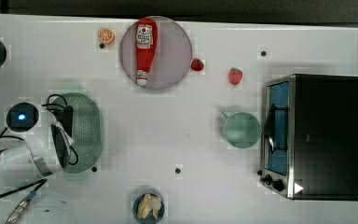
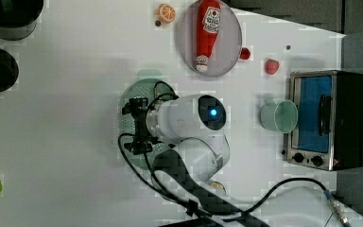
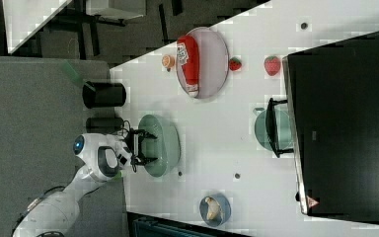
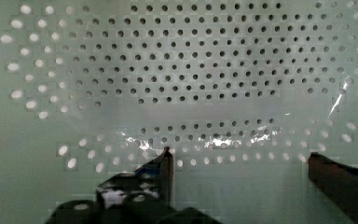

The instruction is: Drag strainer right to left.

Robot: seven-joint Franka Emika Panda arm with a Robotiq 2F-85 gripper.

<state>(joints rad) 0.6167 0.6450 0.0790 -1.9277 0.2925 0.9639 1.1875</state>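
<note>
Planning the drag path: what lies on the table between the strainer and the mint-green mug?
Nothing: in the top view the white table is bare between the strainer and the mug.

A: Is any writing showing?

B: Only on the ketchup bottle [image 1: 145,50], which is lying on the plate [image 1: 177,51]. It is carrying a white label with dark print, but the words are not coming through legibly.

A: And on the oven [image 1: 324,135], off to the top view's right of that bottle?

B: A small red triangle sign [image 1: 298,188] is sitting at its front corner by the knobs [image 1: 272,181]. Its symbol is not reading clearly either.
</note>
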